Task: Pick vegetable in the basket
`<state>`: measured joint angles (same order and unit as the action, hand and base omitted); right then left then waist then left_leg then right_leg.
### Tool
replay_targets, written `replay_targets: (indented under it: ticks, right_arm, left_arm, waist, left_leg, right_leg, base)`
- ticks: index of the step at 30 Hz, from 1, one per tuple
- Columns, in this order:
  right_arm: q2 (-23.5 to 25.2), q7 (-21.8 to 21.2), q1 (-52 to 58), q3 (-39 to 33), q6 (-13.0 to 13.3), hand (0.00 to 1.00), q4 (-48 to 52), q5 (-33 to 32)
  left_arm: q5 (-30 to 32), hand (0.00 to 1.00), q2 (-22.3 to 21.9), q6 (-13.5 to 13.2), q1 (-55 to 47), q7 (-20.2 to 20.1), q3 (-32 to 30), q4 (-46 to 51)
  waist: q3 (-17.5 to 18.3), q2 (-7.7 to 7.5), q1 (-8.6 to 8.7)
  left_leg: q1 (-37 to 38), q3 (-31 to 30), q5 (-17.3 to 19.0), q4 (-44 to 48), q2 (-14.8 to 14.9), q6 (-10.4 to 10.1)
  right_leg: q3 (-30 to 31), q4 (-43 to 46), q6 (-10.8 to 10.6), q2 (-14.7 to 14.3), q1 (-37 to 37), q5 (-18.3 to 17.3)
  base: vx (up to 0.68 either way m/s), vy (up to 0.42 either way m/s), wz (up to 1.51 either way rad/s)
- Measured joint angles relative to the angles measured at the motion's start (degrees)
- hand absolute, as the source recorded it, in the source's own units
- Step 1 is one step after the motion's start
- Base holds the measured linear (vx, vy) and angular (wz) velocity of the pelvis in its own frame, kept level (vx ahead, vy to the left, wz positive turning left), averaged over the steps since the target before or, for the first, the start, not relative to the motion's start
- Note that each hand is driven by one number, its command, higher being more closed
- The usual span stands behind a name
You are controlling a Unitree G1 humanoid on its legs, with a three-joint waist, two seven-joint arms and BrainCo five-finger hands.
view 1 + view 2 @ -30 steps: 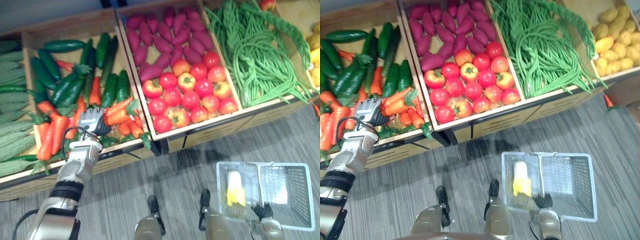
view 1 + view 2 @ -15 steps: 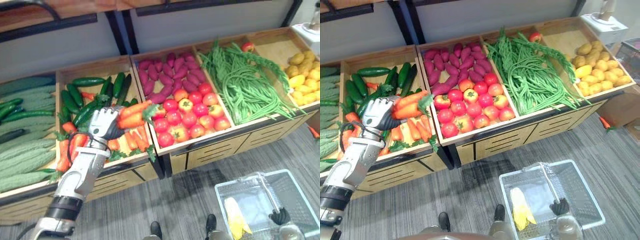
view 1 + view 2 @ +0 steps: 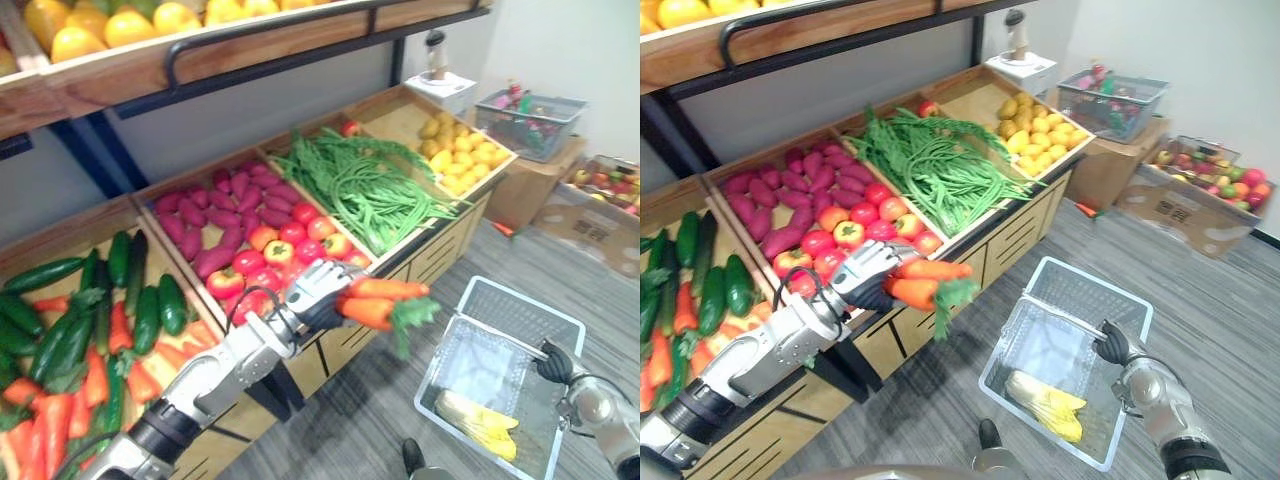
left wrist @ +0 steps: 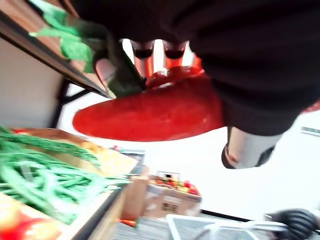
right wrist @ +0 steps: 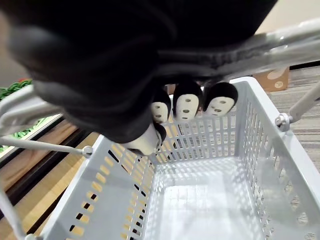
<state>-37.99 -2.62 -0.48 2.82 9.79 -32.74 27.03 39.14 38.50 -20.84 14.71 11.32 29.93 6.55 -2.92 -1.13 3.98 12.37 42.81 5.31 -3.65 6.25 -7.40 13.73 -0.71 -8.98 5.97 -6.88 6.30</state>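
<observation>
Orange, and clear of the bench (image 3: 440, 250): two carrots (image 3: 378, 298) clamped side by side in the left hand (image 3: 318, 292), fingers curled round the ends nearer the bench, thumb closed underneath in the left wrist view. Held out over the floor in front of the tomatoes (image 3: 270, 255), long axes roughly level, drooping green tops (image 3: 412, 318) aimed toward the robot's right.

Lower and further right, well apart from those tops: white mesh basket (image 3: 525, 312), hung by its handle (image 3: 490, 338) from the right hand (image 3: 556, 362), dark-tipped fingers (image 5: 187, 102) wrapped round the bar in the right wrist view. Tilted, open mouth facing up and partly toward the carrots. One yellow-leaved napa cabbage (image 3: 478, 420) lying in the near end; far end bare mesh.

Judged as the carry step: grasp done, drop not yet made. Next move likely a sweep to the right and downward, roughly along the carrots' own long axis, ending above the rim. Left hand alone to cover that distance; right hand only to steady the basket or bring it inward. Worth lining the long axes up with the basket's longer side, or tipping the leafy ends down, to avoid bridging the rim or striking the raised handle. Worth aiming for the bare end too, away from the cabbage. Risks: leaves snagging on the mesh, or one of the pair slipping loose ahead of the other on release.
</observation>
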Motion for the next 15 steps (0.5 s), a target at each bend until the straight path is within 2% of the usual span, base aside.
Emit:
replay_targets:
  ticks: [5, 7, 12, 15]
  right_arm:
    - [-2.4, -1.8, 0.1, 3.6, 0.7, 1.00, 10.0, -1.1]
    - [-3.9, -2.5, -0.1, 6.6, 1.4, 1.00, 14.1, -1.8]
    - [-4.7, -4.3, -3.4, 12.0, 3.0, 1.00, 17.0, -3.5]
    - [-5.9, -4.7, -4.4, 14.1, 3.0, 1.00, 18.9, -3.5]
  left_arm:
    - [-0.9, 1.00, -0.6, -0.7, 3.5, -1.7, 7.3, 2.6]
    - [-2.7, 1.00, -2.7, -1.6, 5.4, -2.9, 10.8, 2.8]
    - [-3.0, 1.00, -5.5, -1.8, 6.8, -5.0, 16.4, 3.9]
    - [-3.0, 1.00, -7.8, -2.0, 6.9, -6.1, 19.1, 3.1]
  waist:
    - [0.5, 0.63, 0.52]
    - [1.2, 1.24, 0.44]
    - [1.4, 1.59, 0.49]
    - [1.7, 2.10, 0.61]
  left_leg:
    - [0.8, 4.1, 2.6, 4.6, 2.0, -1.2]
    - [0.8, 5.5, 3.9, 6.7, 3.4, -1.8]
    - [0.6, 7.6, 6.1, 10.4, 5.6, -2.7]
    - [-0.3, 8.5, 7.1, 12.2, 5.9, -2.7]
  right_leg:
    - [2.7, 0.5, 0.0, -1.7, 0.0, 0.0]
    - [3.4, 0.9, 0.0, -2.7, -0.1, 0.0]
    - [5.1, 1.2, 0.0, -4.1, -0.5, 0.0]
    - [5.9, 1.8, 0.0, -4.2, -1.6, 0.0]
  base:
    - [0.04, -0.044, -0.36]
    - [0.04, -0.053, -0.23]
    - [-0.01, -0.053, -0.23]
    - [-0.04, -0.029, -0.15]
